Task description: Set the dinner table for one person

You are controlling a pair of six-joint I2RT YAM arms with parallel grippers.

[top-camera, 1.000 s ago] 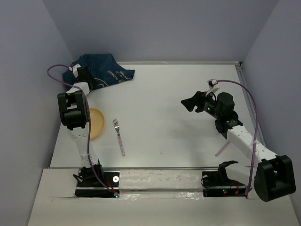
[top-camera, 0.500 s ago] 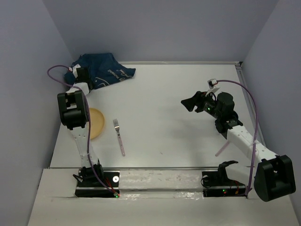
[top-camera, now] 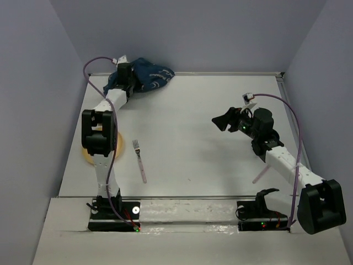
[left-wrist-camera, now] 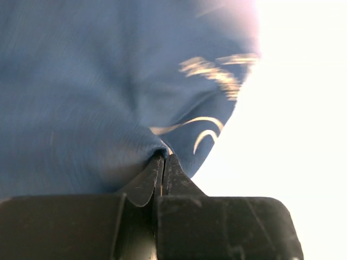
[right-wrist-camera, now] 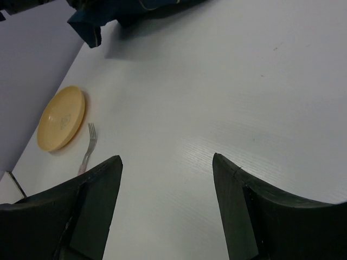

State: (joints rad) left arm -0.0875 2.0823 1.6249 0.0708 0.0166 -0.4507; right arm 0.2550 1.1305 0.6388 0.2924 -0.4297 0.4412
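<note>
One yellow plate (right-wrist-camera: pixel 60 118) beside fork (right-wrist-camera: pixel 88 147); left claw (left-wrist-camera: pixel 164 160) tight on blue cloth (left-wrist-camera: pixel 81 81); right claw (right-wrist-camera: pixel 165 162) apart.

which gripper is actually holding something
The left gripper, jaws pinched shut on a fold of the dark blue cloth; the right gripper hangs open above the white table, empty.

Plate (top-camera: pixel 119 144) partly hidden behind L arm (top-camera: pixel 99 132).

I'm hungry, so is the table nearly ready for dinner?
Not yet. Nothing looks set: the yellow plate and fork lie apart at the left of the white table. In hand: the left gripper is shut on the crumpled blue cloth mat. Left: spreading the mat flat, then placing plate and fork. The right gripper hangs open and empty.
</note>
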